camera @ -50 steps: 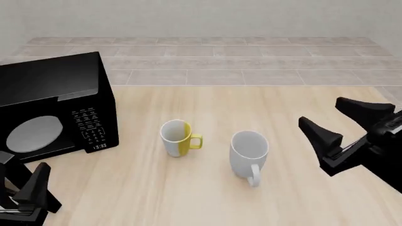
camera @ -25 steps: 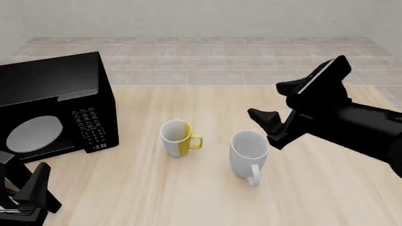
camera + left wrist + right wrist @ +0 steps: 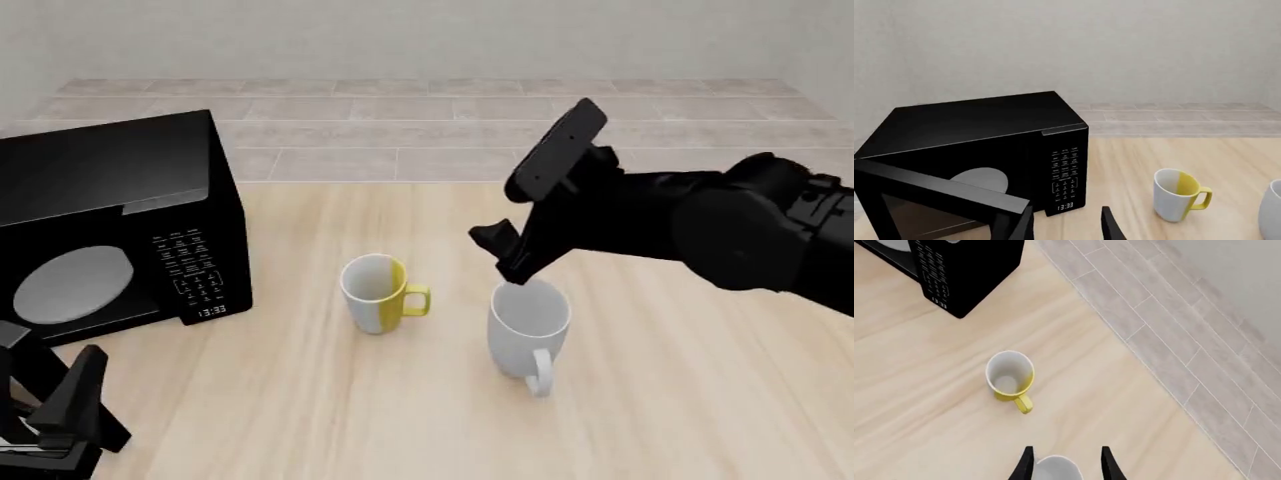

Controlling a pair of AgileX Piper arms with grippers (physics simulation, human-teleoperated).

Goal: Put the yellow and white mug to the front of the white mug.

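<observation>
The microwave (image 3: 114,225) was the biggest thing on the table (image 3: 334,400), standing at the left with its door swung open beside my left gripper (image 3: 54,415), which sat low at the near left corner with its fingers apart and empty. It posed little danger unless I swept the mug leftward into the door.

My right gripper (image 3: 514,260) hung over the far rim of the white mug (image 3: 530,325), fingers apart and holding nothing. That was my main worry: I was above the wrong mug, and lowering from there could have knocked it or closed on it, shifting the very thing I had to place against.

The white mug stood upright right of centre, handle toward me. The yellow and white mug (image 3: 378,293) stood upright near it on the left, apart from it, handle pointing at the white mug. Reaching across for it, I judged, risked clipping the white mug's rim, and a grip on the small handle side might have tipped it.
</observation>
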